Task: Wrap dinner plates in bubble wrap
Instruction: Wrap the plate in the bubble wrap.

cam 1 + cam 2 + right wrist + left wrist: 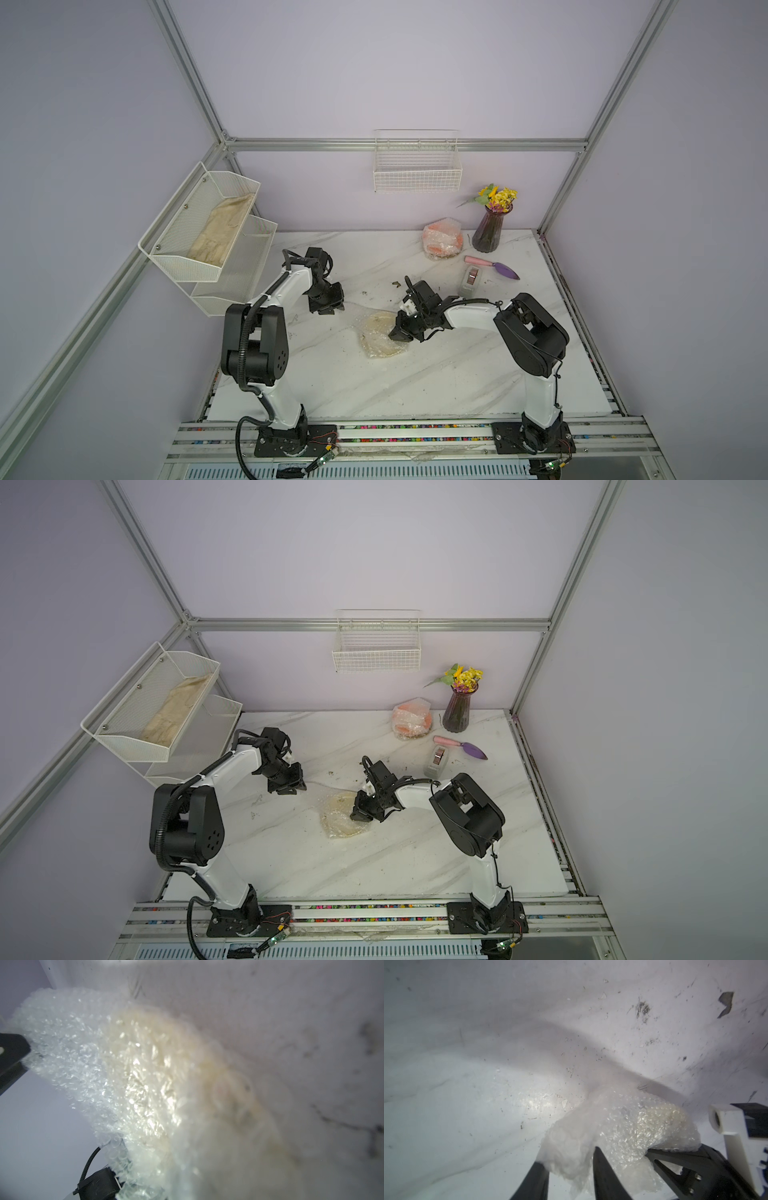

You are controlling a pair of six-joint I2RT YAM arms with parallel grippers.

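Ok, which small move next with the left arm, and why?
Probably carry the left gripper across the cream plate, folding over the bubble wrap tail bunched between its jaws. That tail trails off the plate, while the right gripper is shut on the wrap at the opposite edge.

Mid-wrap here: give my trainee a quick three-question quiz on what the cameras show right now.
1. True or false: the orange plate at the back of the table is already wrapped.
2. Which lies nearest the tape dispenser? A) wall basket B) purple trowel C) beige cloth
3. Fill in: the right gripper is shut on the ____ covering the cream plate.

Key: 1 true; 2 B; 3 bubble wrap.
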